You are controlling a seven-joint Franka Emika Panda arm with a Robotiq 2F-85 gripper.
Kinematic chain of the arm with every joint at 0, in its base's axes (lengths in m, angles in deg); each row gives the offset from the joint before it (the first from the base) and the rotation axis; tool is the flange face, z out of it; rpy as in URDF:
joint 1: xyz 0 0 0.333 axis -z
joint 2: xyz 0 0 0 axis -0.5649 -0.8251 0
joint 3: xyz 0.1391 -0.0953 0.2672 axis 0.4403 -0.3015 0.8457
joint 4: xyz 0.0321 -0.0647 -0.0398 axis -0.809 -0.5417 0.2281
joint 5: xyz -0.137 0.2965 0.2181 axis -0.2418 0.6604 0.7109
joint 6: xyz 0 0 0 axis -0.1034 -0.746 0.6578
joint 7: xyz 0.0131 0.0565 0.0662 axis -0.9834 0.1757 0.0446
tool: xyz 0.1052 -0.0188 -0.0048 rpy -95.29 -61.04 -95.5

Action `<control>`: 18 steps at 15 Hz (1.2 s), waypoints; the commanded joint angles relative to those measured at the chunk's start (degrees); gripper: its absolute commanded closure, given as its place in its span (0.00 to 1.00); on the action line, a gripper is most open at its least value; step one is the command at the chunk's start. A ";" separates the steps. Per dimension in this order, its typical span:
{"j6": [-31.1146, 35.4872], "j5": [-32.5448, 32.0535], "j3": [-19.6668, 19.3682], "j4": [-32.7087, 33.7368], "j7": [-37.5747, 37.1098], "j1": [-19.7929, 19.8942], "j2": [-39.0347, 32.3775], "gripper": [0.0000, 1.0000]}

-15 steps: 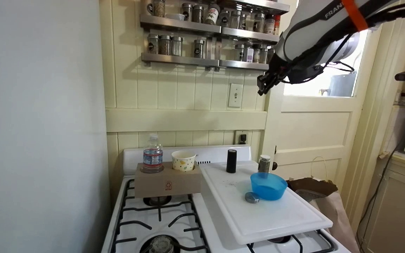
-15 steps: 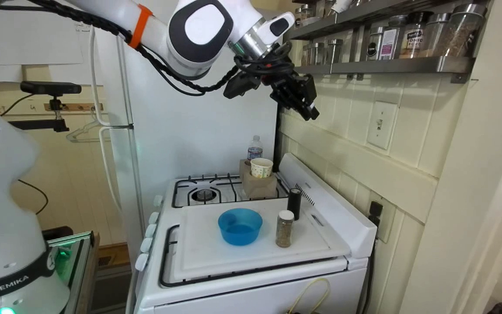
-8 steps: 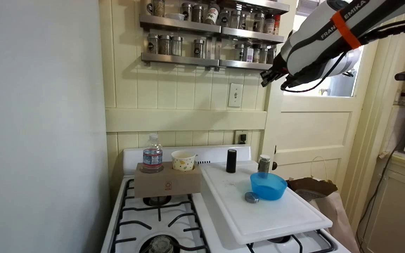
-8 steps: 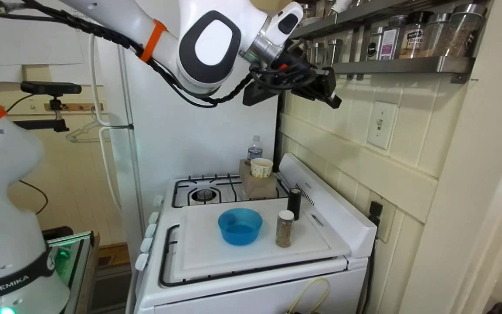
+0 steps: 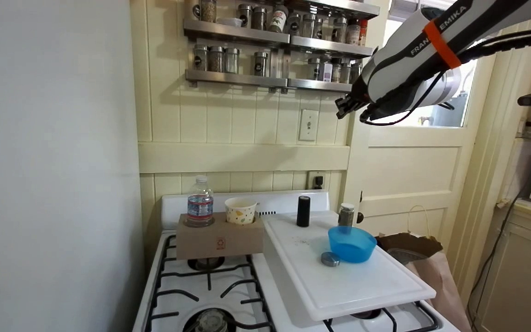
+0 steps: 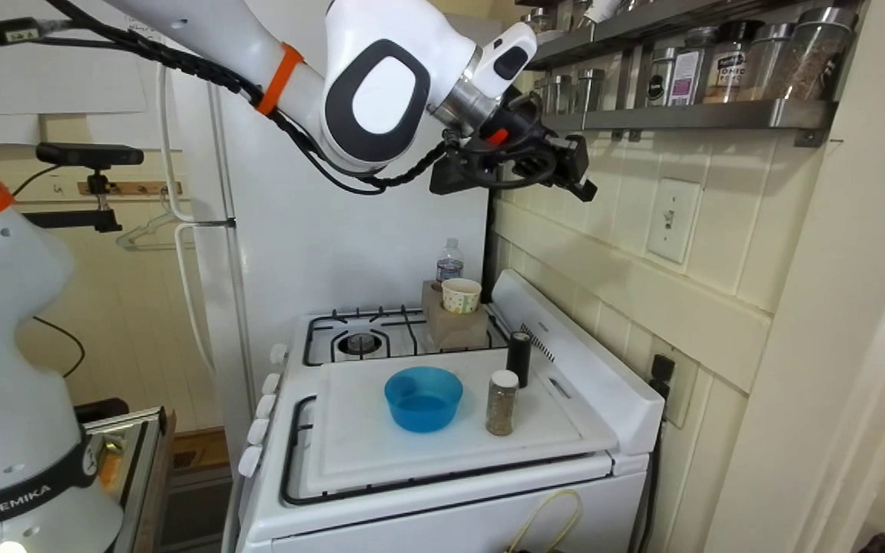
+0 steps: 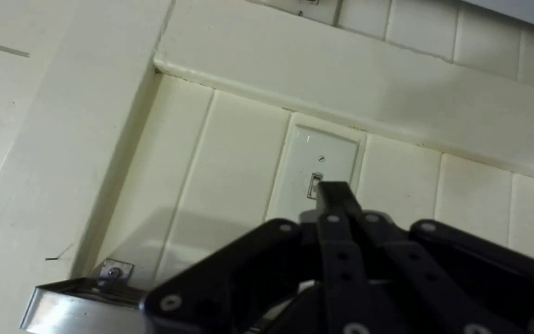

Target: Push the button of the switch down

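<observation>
The switch is a white wall plate, seen in both exterior views (image 5: 308, 134) (image 6: 671, 237) and in the wrist view (image 7: 297, 176). Its button (image 7: 314, 183) is a small pale toggle in a dark-edged slot at the plate's middle, partly covered by a fingertip in the wrist view. My gripper (image 7: 335, 185) is shut and empty, with its black fingertips together. In an exterior view the gripper (image 6: 585, 190) is in the air, apart from the wall. It also shows to the right of the plate in an exterior view (image 5: 339, 110).
Metal shelves (image 5: 237, 77) with spice jars hang above the plate, and a shelf end (image 7: 86, 315) shows low in the wrist view. Below stands a stove with a white board (image 5: 362, 290), a blue bowl (image 6: 423, 399), a jar (image 6: 501, 407) and a black bottle (image 6: 518, 359).
Over the second, my gripper has risen and moved towards the wall, then dropped slightly in the last half second. It has closed. The light at the arm's base has turned from green to whitish.
</observation>
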State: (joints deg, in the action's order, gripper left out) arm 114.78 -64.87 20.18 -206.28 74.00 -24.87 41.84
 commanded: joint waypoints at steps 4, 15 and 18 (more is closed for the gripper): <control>18.75 2.74 -0.73 3.81 -1.26 -2.73 -10.90 1.00; 30.70 -6.35 1.06 15.49 -12.16 3.23 -23.89 1.00; 30.25 -9.30 1.96 18.72 -15.15 5.21 -26.40 1.00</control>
State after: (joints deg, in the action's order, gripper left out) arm 143.74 -70.03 20.78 -191.58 63.28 -22.31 19.03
